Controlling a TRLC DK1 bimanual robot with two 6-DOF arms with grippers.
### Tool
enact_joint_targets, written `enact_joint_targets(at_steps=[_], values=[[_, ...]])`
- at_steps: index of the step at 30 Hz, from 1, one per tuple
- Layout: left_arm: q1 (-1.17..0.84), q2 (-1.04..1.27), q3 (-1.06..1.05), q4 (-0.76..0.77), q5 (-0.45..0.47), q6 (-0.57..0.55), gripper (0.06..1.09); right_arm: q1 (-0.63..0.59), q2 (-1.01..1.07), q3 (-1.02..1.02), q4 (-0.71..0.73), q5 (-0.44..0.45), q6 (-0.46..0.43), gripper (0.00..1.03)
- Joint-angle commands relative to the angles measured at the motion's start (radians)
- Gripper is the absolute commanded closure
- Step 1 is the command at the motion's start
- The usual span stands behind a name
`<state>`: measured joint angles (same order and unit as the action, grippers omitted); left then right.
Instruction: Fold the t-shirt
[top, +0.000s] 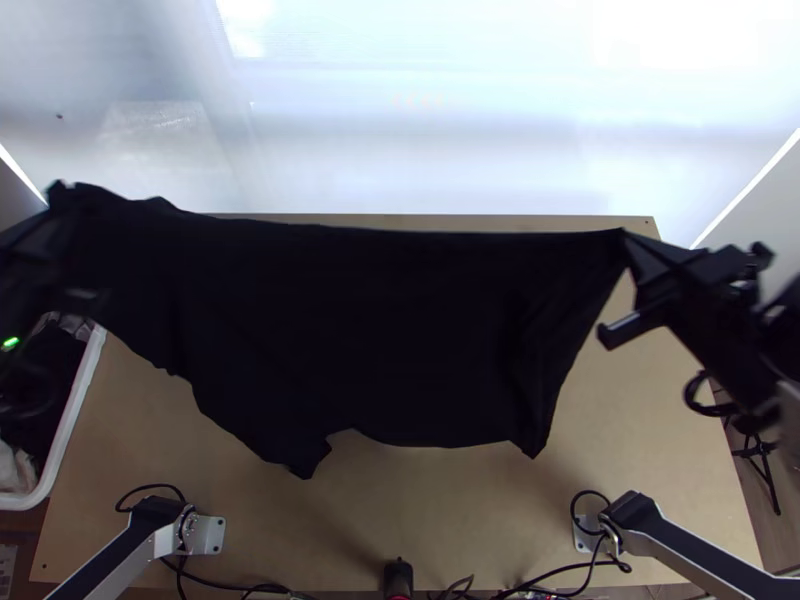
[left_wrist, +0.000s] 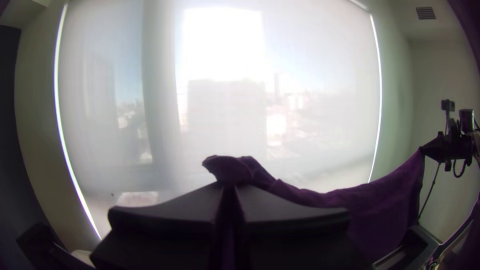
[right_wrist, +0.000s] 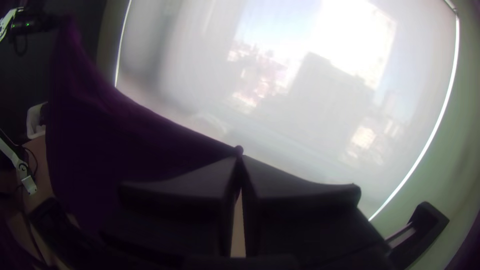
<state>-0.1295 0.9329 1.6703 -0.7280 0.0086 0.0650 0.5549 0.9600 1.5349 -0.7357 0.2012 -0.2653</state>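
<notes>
Above wood (top: 420, 500), dark cloth (top: 380, 330) drapes.

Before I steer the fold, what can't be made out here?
- T-shirt, underside: top view, behind its upper face.
- Table beneath: top view, covered by T-shirt.
- White bin, left part: top view, cut by edge.
- T-shirt inside left end effector: left wrist view, behind its fingers.

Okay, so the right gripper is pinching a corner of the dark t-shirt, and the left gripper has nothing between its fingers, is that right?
Not quite: the left gripper isn't empty. The left wrist view shows its fingers shut on a bunched part of the t-shirt. The right gripper does pinch a corner, as you say.
</notes>
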Motion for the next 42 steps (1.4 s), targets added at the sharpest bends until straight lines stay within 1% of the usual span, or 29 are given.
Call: enact_joint_targets(at_steps=[1, 5, 8, 15, 18, 24, 30, 38, 39, 40, 41, 42], values=[[-0.056, 0.083, -0.366, 0.256, 0.005, -0.007, 1.05, -0.003, 0.009, -0.354, 0.219, -0.013, 0.006, 1.0], [-0.078, 0.225, -0.46, 0.369, 0.005, -0.033, 1.05, -0.058, 0.033, -0.515, 0.322, -0.051, -0.012, 1.0], [-0.098, 0.356, -0.48, 0.429, 0.005, -0.039, 1.05, -0.105, 0.052, -0.607, 0.369, -0.082, -0.012, 1.0], [-0.137, 0.606, -0.46, 0.593, 0.004, -0.04, 1.05, -0.159, 0.086, -0.742, 0.464, -0.091, -0.008, 1.0], [-0.157, 0.712, -0.408, 0.627, 0.002, -0.042, 1.05, -0.179, 0.082, -0.771, 0.463, -0.094, -0.002, 1.0], [-0.197, 0.909, -0.233, 0.634, -0.002, -0.048, 1.05, -0.176, 0.006, -0.808, 0.351, -0.098, -0.018, 1.0], [-0.248, 1.049, -0.098, 0.633, -0.004, -0.06, 1.05, -0.174, -0.09, -0.888, 0.295, -0.1, -0.037, 1.0], [-0.308, 1.133, -0.089, 0.63, -0.007, -0.062, 1.05, -0.177, -0.112, -0.967, 0.282, -0.1, -0.038, 1.0], [-0.309, 1.143, -0.089, 0.631, -0.007, -0.064, 1.05, -0.176, -0.113, -0.969, 0.282, -0.102, -0.041, 0.99], [-0.311, 1.146, -0.083, 0.631, -0.007, -0.068, 1.05, -0.176, -0.116, -0.967, 0.282, -0.103, -0.045, 0.95], [-0.312, 1.146, -0.076, 0.631, -0.009, -0.08, 1.05, -0.176, -0.125, -0.963, 0.282, -0.103, -0.045, 0.88], [-0.312, 1.143, -0.069, 0.63, -0.009, -0.091, 1.05, -0.176, -0.136, -0.958, 0.283, -0.106, -0.046, 0.77]])
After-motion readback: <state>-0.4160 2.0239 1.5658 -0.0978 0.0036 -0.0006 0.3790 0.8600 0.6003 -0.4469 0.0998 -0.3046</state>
